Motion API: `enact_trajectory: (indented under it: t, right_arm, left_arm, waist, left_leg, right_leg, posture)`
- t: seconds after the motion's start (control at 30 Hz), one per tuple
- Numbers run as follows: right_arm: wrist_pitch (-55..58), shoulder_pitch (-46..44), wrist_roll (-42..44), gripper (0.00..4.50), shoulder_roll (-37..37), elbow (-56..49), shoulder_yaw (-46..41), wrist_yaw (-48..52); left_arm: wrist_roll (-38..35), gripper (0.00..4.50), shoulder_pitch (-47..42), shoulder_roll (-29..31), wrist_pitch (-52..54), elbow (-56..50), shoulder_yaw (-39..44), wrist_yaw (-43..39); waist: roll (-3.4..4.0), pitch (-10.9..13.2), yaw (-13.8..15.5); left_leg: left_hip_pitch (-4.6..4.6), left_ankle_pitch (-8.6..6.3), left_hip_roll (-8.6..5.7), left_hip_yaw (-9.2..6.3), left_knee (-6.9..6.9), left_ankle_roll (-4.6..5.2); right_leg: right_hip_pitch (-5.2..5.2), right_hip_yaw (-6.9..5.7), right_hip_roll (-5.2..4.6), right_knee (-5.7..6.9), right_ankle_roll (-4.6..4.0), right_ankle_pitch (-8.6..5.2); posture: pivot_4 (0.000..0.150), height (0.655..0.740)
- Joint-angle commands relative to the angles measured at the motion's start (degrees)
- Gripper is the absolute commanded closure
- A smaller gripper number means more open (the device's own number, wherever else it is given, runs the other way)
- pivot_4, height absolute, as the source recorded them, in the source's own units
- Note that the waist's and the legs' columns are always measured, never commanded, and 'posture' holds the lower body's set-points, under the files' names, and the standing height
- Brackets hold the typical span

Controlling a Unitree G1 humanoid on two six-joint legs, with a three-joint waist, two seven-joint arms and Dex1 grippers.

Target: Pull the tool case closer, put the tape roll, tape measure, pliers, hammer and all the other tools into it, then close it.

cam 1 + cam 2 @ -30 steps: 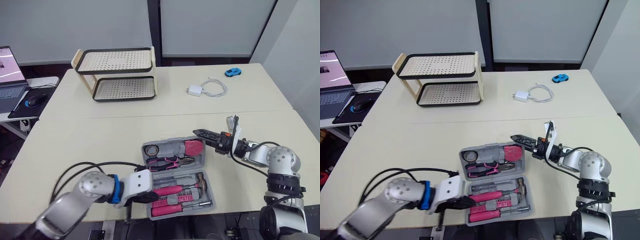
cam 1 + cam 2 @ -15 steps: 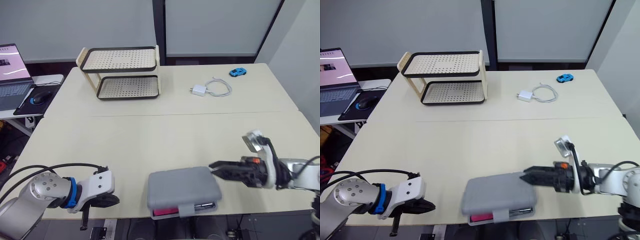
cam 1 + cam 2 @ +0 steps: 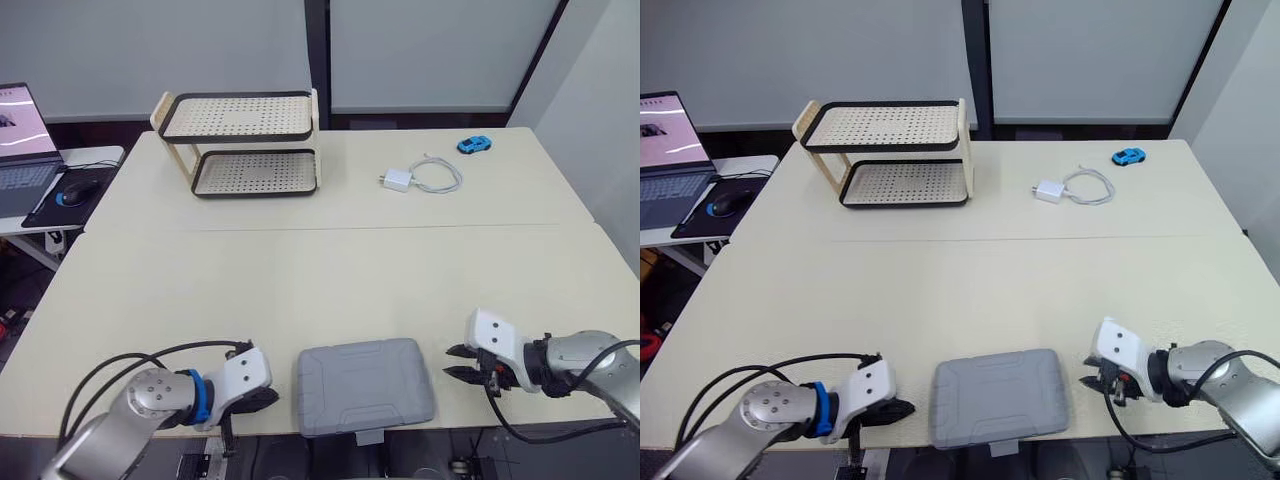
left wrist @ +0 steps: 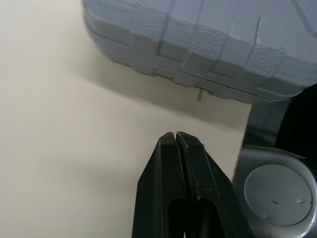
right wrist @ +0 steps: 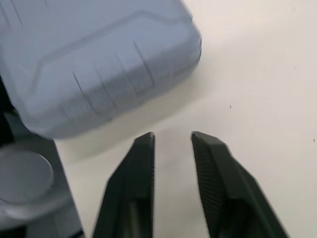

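The tool case (image 3: 363, 385) is seen closed and flat on the desk (image 3: 300, 270), set between the two pincers. Its long front side is laid along the desk's near edge, and a small latch tab (image 3: 368, 436) is seen to overhang that edge.

The left pincer (image 4: 176, 136) is held low over the desk, just beside the case's left end. Its fingers are pressed together and nothing is held. A narrow strip of bare desk is left between its tips and the case wall. The left forearm is laid almost level along the near edge and is pointed towards the case.

The right pincer (image 5: 172, 136) is pointed at the case's right end from the opposite side, near it but apart from it. Its fingers are parted by a narrow gap and nothing is held. The right forearm is likewise kept low and nearly level, close to the desk's near right corner.

Beyond both pincers a wide stretch of desk is left bare. Well beyond it a two-tier rack (image 3: 240, 145), a white charger with its cable (image 3: 397, 180) and a small blue toy car (image 3: 473, 144) are found towards the far edge.
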Motion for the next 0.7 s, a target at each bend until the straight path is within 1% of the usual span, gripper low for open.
enact_trajectory:
  t: [0.03, 0.13, 0.37, 0.53, 0.7]
  right_arm:
    - [-7.8, -0.1, -6.9, 4.47, 0.3, 1.4, 2.2, 1.7]
    - [-9.1, -0.5, -9.8, 4.47, 1.8, 1.3, 3.8, 2.5]
    - [-4.7, -1.3, -10.9, 4.47, 6.3, -2.4, 5.0, 3.9]
    - [-2.3, -0.7, -11.3, 4.47, 7.4, -4.3, 5.1, 4.6]
    - [-1.1, -0.6, -11.9, 4.47, 7.9, -4.4, 4.9, 4.6]
  left_arm:
    - [1.7, 4.5, -0.9, 0.0, 1.6, -1.7, -1.9, 1.1]
    - [2.2, 4.5, -2.2, -1.2, 3.1, -1.7, -3.5, 2.0]
    - [4.7, 4.5, -6.7, -4.3, 3.1, 0.0, -8.3, 3.1]
    - [6.4, 4.5, -10.9, -7.3, 2.1, 2.3, -11.3, 3.5]
    - [7.1, 4.5, -12.4, -8.7, 2.5, 2.9, -11.9, 3.3]
  waist:
    - [0.0, 0.0, 0.0]
    - [0.0, 0.0, 0.0]
    - [0.04, 0.0, 0.2]
    - [0.15, -0.1, 0.5]
    - [0.17, -0.1, 1.0]
  left_leg:
    - [0.01, 0.0, 0.01, 0.0, 0.0, 0.0]
    - [0.03, 0.0, 0.0, -0.01, 0.03, 0.0]
    - [0.06, 0.0, -0.02, -0.05, 0.07, 0.0]
    - [0.16, 0.0, -0.04, -0.11, 0.07, 0.0]
    - [0.41, 0.0, -0.08, -0.11, 0.08, 0.0]
  right_leg:
    - [0.0, 0.01, 0.0, 0.02, 0.0, 0.0]
    - [0.03, 0.0, 0.0, 0.03, 0.0, 0.0]
    - [0.12, 0.01, -0.02, 0.03, -0.01, 0.0]
    - [0.29, -0.03, -0.05, -0.02, -0.01, 0.0]
    - [0.57, -0.04, -0.08, -0.04, 0.0, 0.0]
  posture:
    - [0.15, 0.74]
    - [0.15, 0.74]
    - [0.15, 0.74]
    - [0.15, 0.74]
    - [0.15, 0.74]
